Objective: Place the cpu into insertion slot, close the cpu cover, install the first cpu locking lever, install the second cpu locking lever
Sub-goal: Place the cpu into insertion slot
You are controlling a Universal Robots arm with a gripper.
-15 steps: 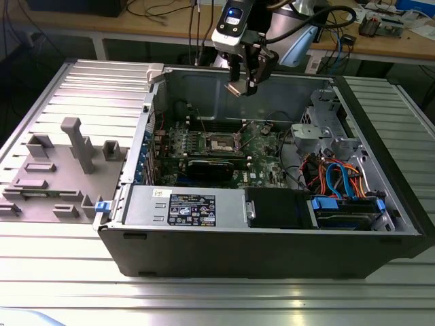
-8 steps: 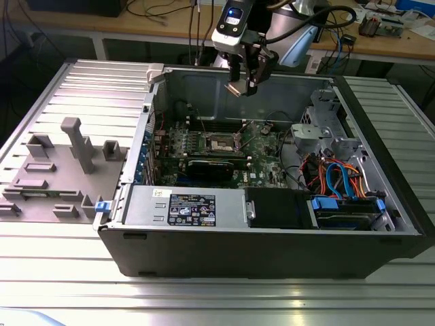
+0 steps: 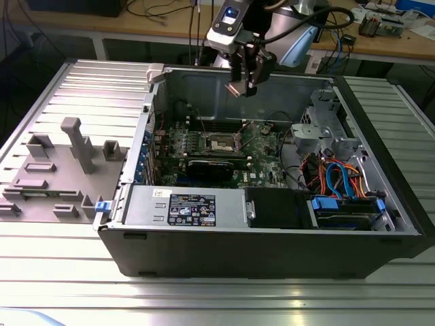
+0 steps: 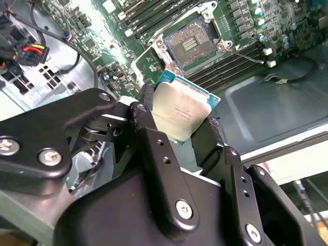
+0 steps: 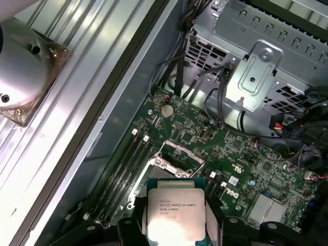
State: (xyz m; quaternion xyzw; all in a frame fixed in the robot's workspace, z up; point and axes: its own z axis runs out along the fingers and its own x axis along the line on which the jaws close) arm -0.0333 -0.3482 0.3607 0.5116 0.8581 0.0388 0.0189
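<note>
Claw clamped on the one cpu, up over the open case.
We see the claw's fingers pressing two opposite edges of the chip, with clear air beneath it. Below the claw, well apart, lies the single slot, its dark centre uncovered, with memory slots along two sides. One black card sits just in front of the slot. A drive cage and loose cables stand off to the side.

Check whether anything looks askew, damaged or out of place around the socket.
Nothing stands out. The gripper holds the cpu by its edges above the open, empty insertion slot. The chip's metal top looks intact and it sits squarely between the fingers.
</note>
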